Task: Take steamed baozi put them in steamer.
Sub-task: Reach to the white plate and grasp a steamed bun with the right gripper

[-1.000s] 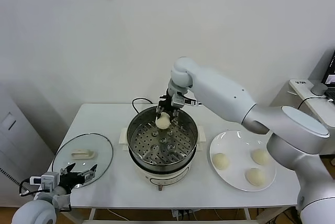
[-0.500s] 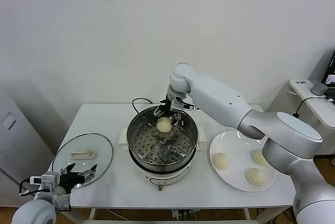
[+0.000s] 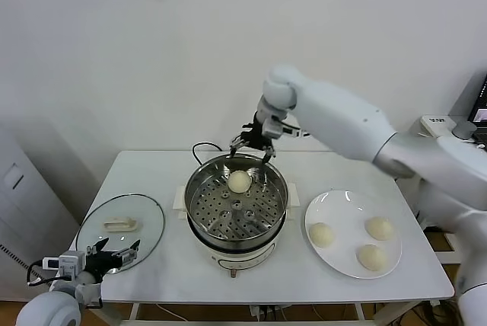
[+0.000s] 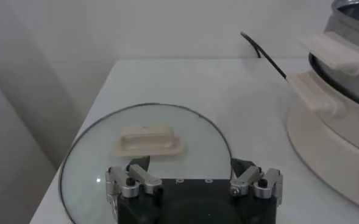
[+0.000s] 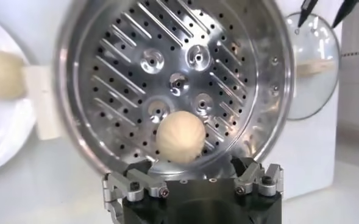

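One baozi [image 3: 239, 181] in steel steamer [image 3: 199, 189] — three baozi [image 3: 356, 244] outside

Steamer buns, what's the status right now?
Right gripper open above the steamer. One bun on its tray, three on the plate. Left gripper open beside the lid. Nothing blocking.

- the steamer [image 3: 236, 215] stands at the middle of the surface [image 3: 167, 265], its cord [image 3: 199, 148] running off behind it.
- one baozi [image 3: 239, 181] lies in the steamer on the perforated tray [image 5: 167, 85], toward the far side.
- the right end effector [image 3: 250, 139] hangs above the steamer, well above that baozi.
- a plate [image 3: 335, 215] lies right of the steamer; three baozi [image 3: 320, 234] sit on it, well apart.
- a lid [image 3: 120, 228] lies flat left of the steamer, by the surface's left edge.
- the left end effector [image 3: 114, 256] is at the lid's near edge.
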Controlling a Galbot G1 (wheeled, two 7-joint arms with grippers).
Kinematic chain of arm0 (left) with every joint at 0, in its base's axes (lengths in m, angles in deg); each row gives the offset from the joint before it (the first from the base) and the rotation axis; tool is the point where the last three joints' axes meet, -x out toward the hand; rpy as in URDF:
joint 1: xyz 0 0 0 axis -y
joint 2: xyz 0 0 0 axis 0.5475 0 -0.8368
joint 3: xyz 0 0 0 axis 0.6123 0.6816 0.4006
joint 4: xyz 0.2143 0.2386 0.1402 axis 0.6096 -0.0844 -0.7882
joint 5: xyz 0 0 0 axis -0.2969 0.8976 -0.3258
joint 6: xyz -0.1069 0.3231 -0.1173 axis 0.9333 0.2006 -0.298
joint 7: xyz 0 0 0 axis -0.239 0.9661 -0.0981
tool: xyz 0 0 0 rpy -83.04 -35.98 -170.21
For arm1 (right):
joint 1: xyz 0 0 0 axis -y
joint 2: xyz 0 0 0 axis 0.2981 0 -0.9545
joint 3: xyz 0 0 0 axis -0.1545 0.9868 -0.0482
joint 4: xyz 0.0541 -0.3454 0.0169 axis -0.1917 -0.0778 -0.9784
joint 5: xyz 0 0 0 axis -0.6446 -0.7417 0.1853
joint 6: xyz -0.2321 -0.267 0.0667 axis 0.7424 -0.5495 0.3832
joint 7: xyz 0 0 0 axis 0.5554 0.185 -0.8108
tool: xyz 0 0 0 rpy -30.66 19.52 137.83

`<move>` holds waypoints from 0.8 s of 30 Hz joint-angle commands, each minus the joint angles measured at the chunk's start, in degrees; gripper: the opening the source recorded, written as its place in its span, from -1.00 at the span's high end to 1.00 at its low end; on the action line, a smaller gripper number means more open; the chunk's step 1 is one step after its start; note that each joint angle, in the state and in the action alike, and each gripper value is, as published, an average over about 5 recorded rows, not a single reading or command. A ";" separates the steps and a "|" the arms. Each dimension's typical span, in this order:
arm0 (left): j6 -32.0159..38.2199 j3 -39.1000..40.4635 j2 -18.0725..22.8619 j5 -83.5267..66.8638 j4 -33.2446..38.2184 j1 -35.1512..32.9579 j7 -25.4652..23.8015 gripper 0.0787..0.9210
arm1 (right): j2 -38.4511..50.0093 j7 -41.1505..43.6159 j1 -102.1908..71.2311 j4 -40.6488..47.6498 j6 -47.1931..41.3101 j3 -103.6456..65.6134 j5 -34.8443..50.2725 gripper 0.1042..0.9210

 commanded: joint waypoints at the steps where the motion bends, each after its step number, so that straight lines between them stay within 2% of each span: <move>1: -0.02 -0.08 -0.07 0.01 0.08 -0.14 0.00 -0.77 | 10.93 2.50 14.39 -5.54 -32.60 18.53 21.78 -0.76; 5: 0.03 -0.13 -0.15 -0.03 0.02 -0.18 0.00 -0.77 | 16.08 2.98 19.30 -8.53 -43.91 26.93 27.56 -0.76; 9: 0.05 -0.35 0.06 -0.05 0.28 -0.51 0.03 -0.77 | 19.44 3.27 19.41 -10.92 -50.04 30.22 30.14 -0.76; 24: 0.03 -1.37 1.37 0.14 1.14 -2.13 0.17 -0.77 | 23.04 -4.59 2.84 -12.97 -58.34 26.47 31.32 -0.76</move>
